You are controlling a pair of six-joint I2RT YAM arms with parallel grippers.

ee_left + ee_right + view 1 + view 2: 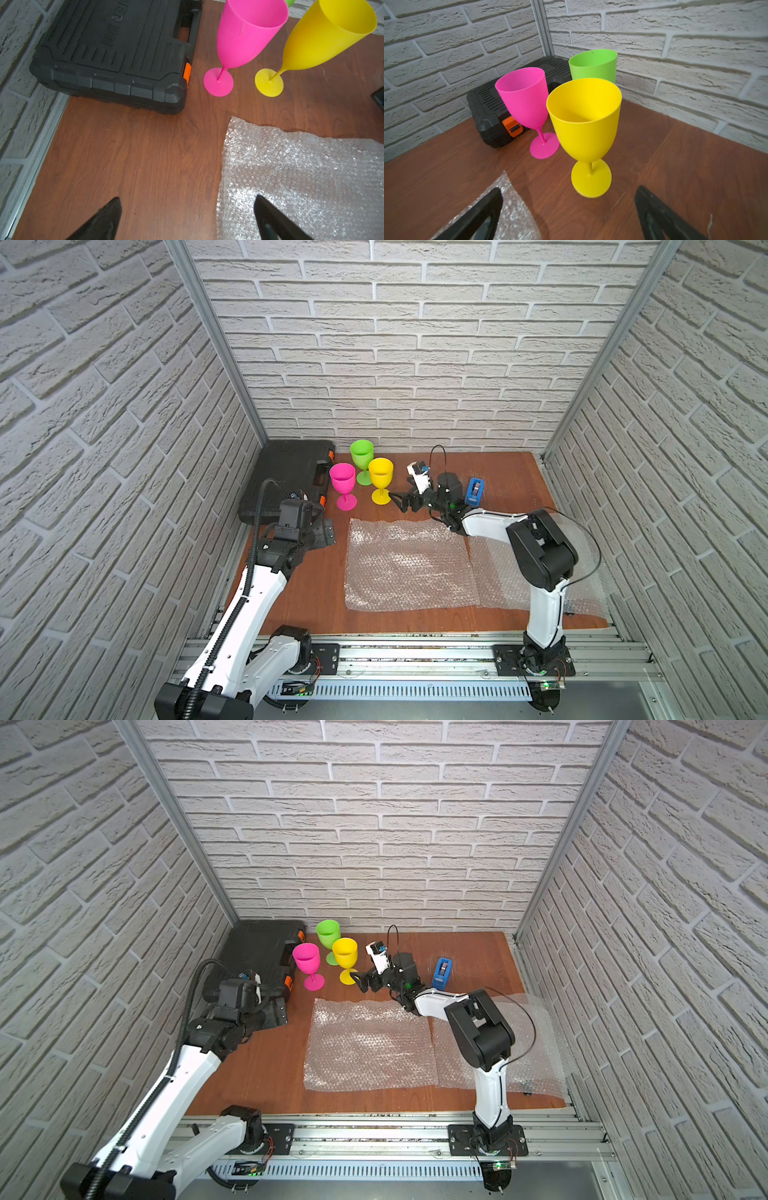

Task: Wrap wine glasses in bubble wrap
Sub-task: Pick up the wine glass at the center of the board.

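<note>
Three wine glasses stand upright near the back wall: pink (pixel 343 479), yellow (pixel 380 475) and green (pixel 361 454). A bubble wrap sheet (pixel 409 568) lies flat mid-table, and a second sheet (pixel 498 572) lies beside it under the right arm. My right gripper (pixel 397 502) is open, just right of the yellow glass's foot; in the right wrist view that glass (pixel 585 124) stands ahead of the open gripper (pixel 569 188). My left gripper (pixel 326 533) is open and empty by the sheet's far left corner (pixel 301 176), its jaws (pixel 188 197) spanning the sheet's edge.
A black tool case (pixel 291 477) with orange latches lies at the back left, close to the pink glass. A blue tape dispenser (pixel 475 490) stands behind the right wrist. Brick walls close in three sides; a metal rail runs along the front edge.
</note>
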